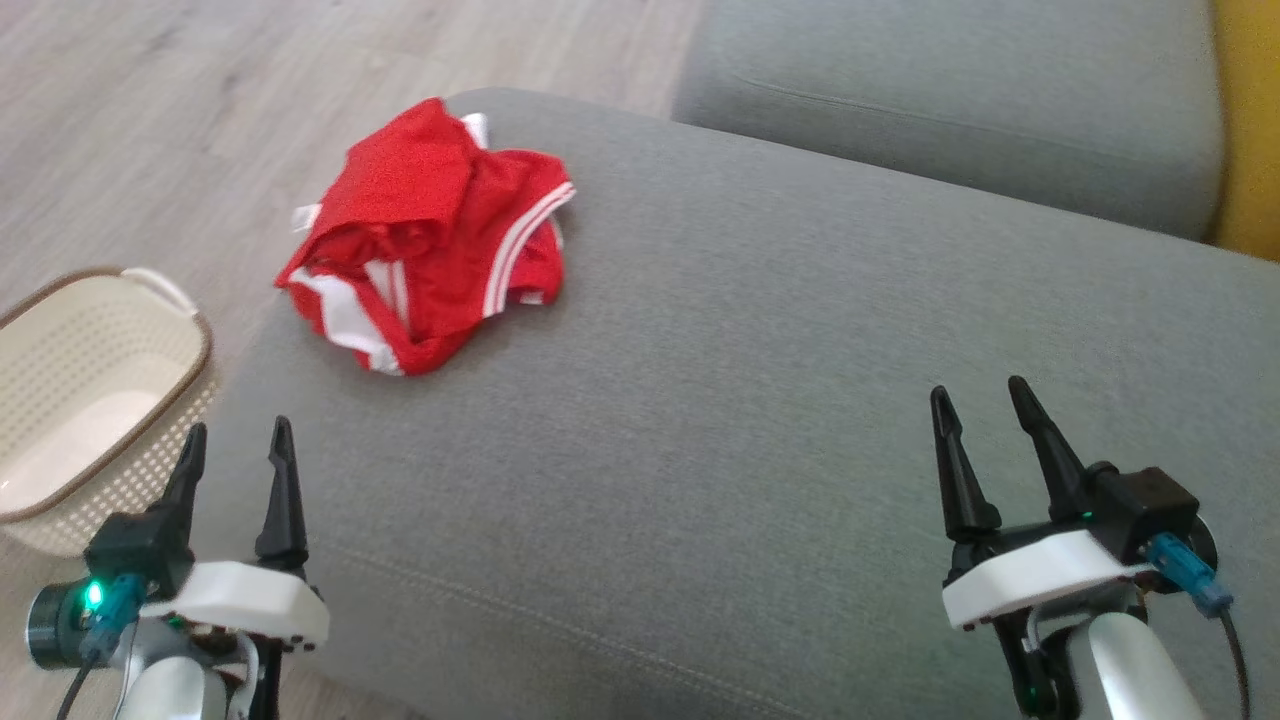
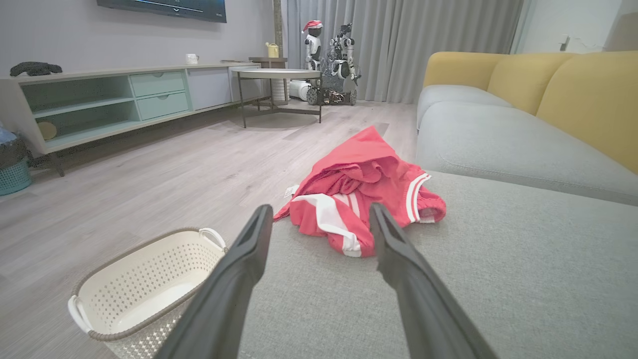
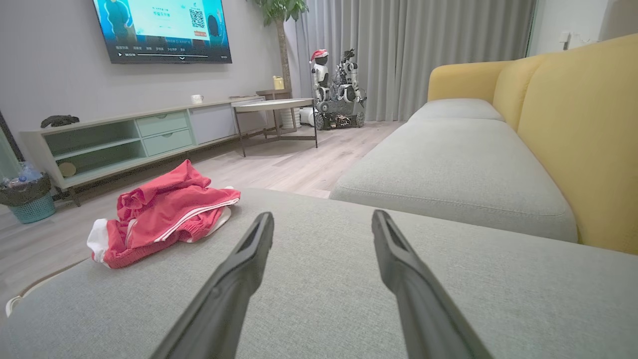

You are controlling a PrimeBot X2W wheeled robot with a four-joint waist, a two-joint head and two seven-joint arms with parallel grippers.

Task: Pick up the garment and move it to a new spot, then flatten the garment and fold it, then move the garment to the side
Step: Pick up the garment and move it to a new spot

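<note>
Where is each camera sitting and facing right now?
Head view: atop the robot, looking down on the sofa cushion; left gripper and right gripper show, open.
Left wrist view: along its own fingers, toward the red garment and basket.
Right wrist view: along its own fingers, toward the television.
All share the red garment.

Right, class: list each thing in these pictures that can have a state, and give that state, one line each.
garment: crumpled in a heap at the sofa seat's edge, not held.
basket: upright, empty as far as it shows.
left gripper: open, holding nothing.
right gripper: open, holding nothing.
TV: on.
drawers: shut.
</note>
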